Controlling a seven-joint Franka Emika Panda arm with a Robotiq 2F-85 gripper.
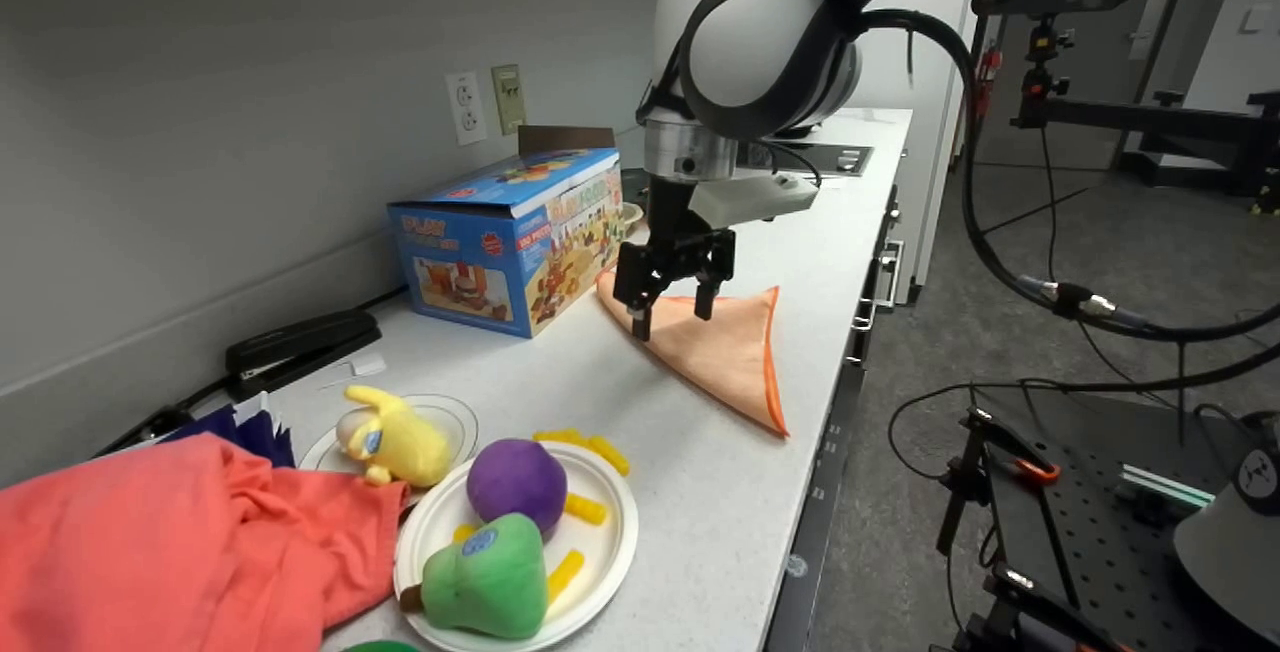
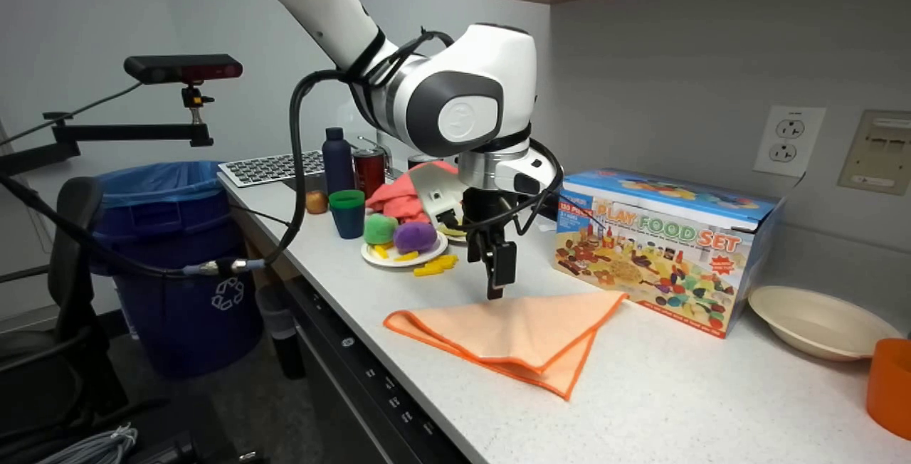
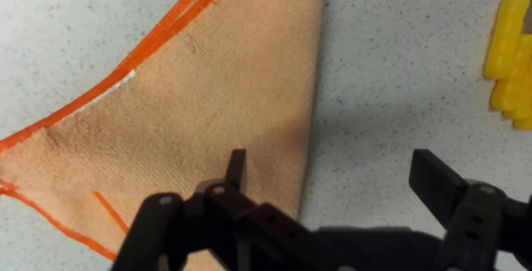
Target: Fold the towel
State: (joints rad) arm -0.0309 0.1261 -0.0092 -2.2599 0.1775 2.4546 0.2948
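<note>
Directly beneath a black two-fingered gripper [image 3: 330, 161], a peach cloth towel [image 3: 249, 75] with an orange hem [image 3: 120, 70] lies doubled into a loose triangle on a white speckled countertop [image 3: 374, 55]. The gripper's fingers [image 3: 237, 171] are spread wide and hold nothing. From left to right, the wrist view shows the orange hem, the towel's peach face with one finger over it, the long folded edge [image 3: 309, 75], then countertop with the other finger over it, and some yellow plastic sticks [image 3: 505, 61]. The fold passes between the fingers, nearly square to the line joining them, so the coming move seems to call for a short drop and a pinch on that edge. How high the tips stand above the cloth is hard to tell. The two layers' corners do not quite line up.

In an exterior view, left to right: a dark bar-shaped camera [image 2: 183, 69] on a bracket; a blue plastic recycling bin [image 2: 178, 236] on the floor; a navy bottle [image 2: 337, 165] and a green-topped blue cup [image 2: 347, 220] on the countertop; a round white plate [image 2: 388, 262] with green and purple plush toys [image 2: 415, 237]; the white robot arm [image 2: 462, 87], reaching over the towel; a blue cardboard play-food box [image 2: 651, 265], just beside the towel's corner, near the grey wall [image 2: 676, 94]; a shallow beige bowl [image 2: 818, 325]; and an orange container [image 2: 890, 386] cut off at the side.
</note>
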